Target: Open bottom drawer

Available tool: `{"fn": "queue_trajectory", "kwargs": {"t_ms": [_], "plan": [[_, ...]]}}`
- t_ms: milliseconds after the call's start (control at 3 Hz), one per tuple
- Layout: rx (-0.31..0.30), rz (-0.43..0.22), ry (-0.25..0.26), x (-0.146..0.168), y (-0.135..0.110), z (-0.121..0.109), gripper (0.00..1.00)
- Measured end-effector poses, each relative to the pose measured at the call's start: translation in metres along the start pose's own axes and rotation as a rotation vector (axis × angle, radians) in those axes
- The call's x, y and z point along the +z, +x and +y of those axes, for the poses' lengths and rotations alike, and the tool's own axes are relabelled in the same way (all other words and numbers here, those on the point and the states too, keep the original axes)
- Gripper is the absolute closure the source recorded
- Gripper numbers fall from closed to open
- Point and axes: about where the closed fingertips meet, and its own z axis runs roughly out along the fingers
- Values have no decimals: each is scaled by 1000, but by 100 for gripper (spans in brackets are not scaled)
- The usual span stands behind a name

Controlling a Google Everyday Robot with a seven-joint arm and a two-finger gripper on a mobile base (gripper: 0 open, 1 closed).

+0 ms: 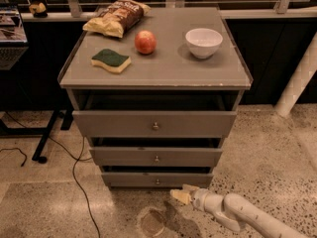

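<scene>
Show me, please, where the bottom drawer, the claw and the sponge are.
bottom drawer [157, 179]: camera view, middle of its front panel.
claw [179, 196]: camera view, its tip, just below the drawer's right half.
sponge [111, 60]: camera view, green top face.
</scene>
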Motion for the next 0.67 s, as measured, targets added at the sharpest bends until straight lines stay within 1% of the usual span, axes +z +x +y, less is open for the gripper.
{"fn": "queue_trajectory", "kwargs": {"t_ms": [667], "plan": [[0,-1,0,0,0,1,87]]}}
